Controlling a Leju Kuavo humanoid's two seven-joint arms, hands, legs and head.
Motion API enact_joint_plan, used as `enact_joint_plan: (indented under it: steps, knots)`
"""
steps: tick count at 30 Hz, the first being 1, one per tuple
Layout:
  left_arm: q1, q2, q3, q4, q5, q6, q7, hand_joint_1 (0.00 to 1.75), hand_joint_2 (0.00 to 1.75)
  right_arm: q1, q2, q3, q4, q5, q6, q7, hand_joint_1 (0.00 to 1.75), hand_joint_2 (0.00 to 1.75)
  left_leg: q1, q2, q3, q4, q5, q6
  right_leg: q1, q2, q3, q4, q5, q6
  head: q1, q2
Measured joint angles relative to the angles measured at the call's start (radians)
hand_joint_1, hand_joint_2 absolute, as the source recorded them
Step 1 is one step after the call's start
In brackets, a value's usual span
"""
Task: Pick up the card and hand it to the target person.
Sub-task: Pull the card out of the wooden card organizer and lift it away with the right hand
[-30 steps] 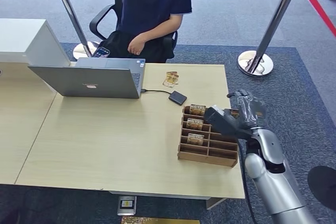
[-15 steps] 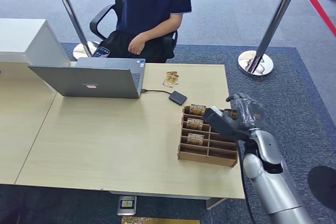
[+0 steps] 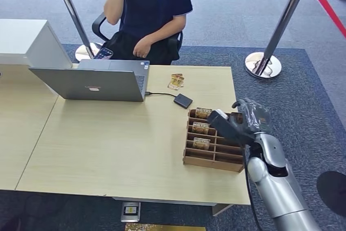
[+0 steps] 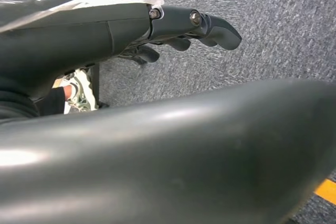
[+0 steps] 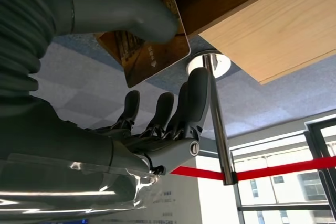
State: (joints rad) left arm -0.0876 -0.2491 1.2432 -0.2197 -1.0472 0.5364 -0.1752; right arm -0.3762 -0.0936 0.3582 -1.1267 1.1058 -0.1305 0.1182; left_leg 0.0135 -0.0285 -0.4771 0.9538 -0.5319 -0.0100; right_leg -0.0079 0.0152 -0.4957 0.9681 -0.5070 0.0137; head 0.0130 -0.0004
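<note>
Now my right hand (image 3: 250, 116) reaches a card (image 5: 152, 51) in the rack (image 3: 213, 158) with only the thumb on it; the fingers stay apart, so it may slip.

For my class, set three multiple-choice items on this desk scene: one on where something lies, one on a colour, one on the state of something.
1. Where does the wooden card rack stand?
A. at the table's right end, near the right hand
B. on the laptop
C. on the floor

2. What colour is the seated person's shirt?
A. white
B. dark blue
C. yellow

3. How is the laptop?
A. shut flat
B. open, lid up
C. lying on its side

Answers:
1. A: the rack sits by the table edge, next to the right hand.
2. B: the shirt is dark navy.
3. B: the lid's grey back stands upright, facing the robot.
</note>
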Motion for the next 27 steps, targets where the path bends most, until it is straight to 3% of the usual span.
enact_joint_plan:
  steps: [17, 22, 27]
  knots:
    - [0.000, 0.000, 0.000, 0.000, -0.005, -0.011, -0.007, 0.00, 0.00, 0.015, 0.001, -0.023, -0.004, 0.015, 0.000, 0.018, 0.86, 1.75, 0.000, 0.000, 0.000, 0.000, 0.000, 0.000, 0.000, 0.000, 0.000, 0.000, 0.000, 0.000, 0.000, 0.000]
    - [0.000, 0.000, 0.000, 0.000, -0.009, -0.013, -0.012, 0.00, 0.00, 0.020, 0.001, -0.031, -0.009, 0.016, 0.000, 0.019, 1.01, 1.75, 0.000, 0.000, 0.000, 0.000, 0.000, 0.000, 0.000, 0.000, 0.000, 0.000, 0.000, 0.000, 0.000, 0.000]
    - [0.001, 0.000, 0.000, 0.000, -0.012, -0.017, -0.016, 0.00, 0.00, 0.026, 0.001, -0.038, -0.017, 0.016, 0.000, 0.019, 1.29, 1.75, 0.000, 0.000, 0.000, 0.000, 0.000, 0.000, 0.000, 0.000, 0.000, 0.000, 0.000, 0.000, 0.000, 0.000]
